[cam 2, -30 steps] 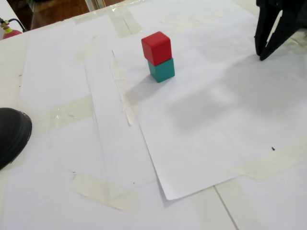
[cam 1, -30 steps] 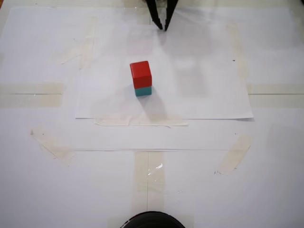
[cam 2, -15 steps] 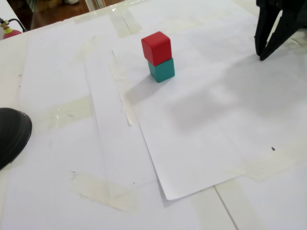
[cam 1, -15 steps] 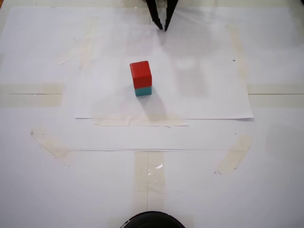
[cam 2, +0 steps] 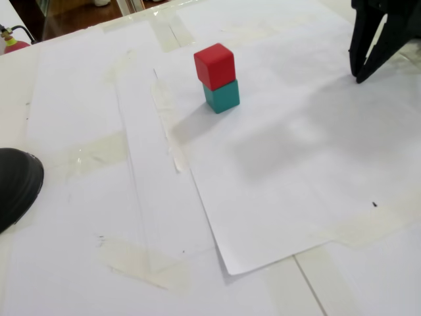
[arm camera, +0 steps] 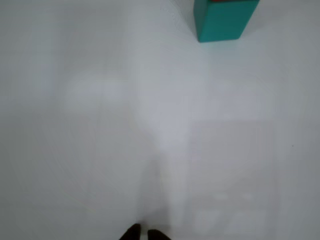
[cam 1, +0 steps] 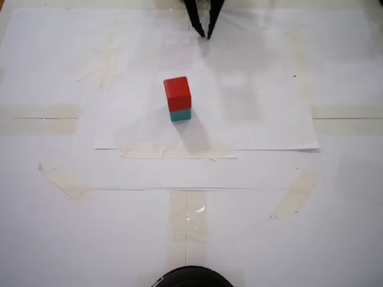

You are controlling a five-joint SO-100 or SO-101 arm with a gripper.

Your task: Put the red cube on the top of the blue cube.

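The red cube point(cam 1: 177, 92) point(cam 2: 214, 64) sits stacked on the blue cube point(cam 1: 180, 115) point(cam 2: 222, 97), near the middle of a white paper sheet. My gripper point(cam 1: 205, 34) point(cam 2: 357, 76) hangs well apart from the stack, at the far top edge in a fixed view. Its black fingertips are almost together with nothing between them. In the wrist view the gripper point(arm camera: 144, 234) tips show at the bottom edge and the blue cube point(arm camera: 225, 20) at the top, with the red cube almost entirely cut off.
The white paper sheet point(cam 1: 251, 128) is taped onto a white table with several beige tape strips point(cam 1: 66, 182). A black rounded object point(cam 1: 191, 276) point(cam 2: 13, 184) sits at the near table edge. A small red item point(cam 2: 13, 43) lies beyond the table.
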